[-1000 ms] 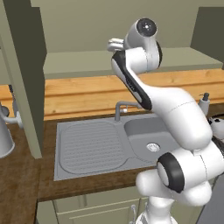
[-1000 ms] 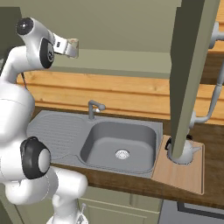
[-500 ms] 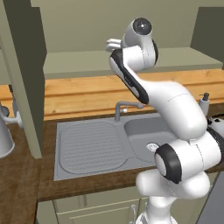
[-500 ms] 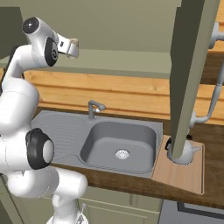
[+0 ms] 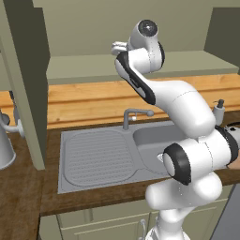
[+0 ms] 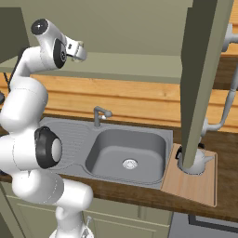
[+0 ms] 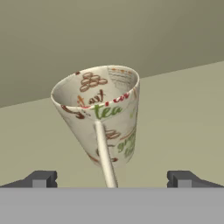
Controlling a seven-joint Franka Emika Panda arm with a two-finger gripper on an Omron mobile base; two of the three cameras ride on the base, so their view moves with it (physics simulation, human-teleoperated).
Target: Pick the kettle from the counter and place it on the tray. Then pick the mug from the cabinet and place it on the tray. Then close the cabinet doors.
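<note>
The mug (image 7: 101, 116), cream with a brownish pattern and a thin handle facing me, stands on the pale shelf (image 7: 183, 113) of the cabinet in front of its olive back wall. My gripper (image 7: 111, 179) is open, one dark fingertip on either side, just short of the mug. The arm reaches up to the shelf, with the gripper (image 5: 118, 47) at its front edge. The silvery kettle (image 6: 197, 160) rests on the wooden tray (image 6: 190, 186), partly hidden behind an open cabinet door (image 6: 204, 79). The other door (image 5: 28, 79) also stands open.
A grey sink (image 6: 128, 148) with a ridged drainer (image 5: 96, 154) and a faucet (image 5: 133, 115) is set in the dark wood counter (image 5: 23, 187). A taller grey vessel (image 5: 4, 147) stands at the left. A pump bottle (image 5: 218, 110) stands at the right.
The arm's upper joints have shifted slightly while the hand stays at the shelf. The gripper is as open as before.
</note>
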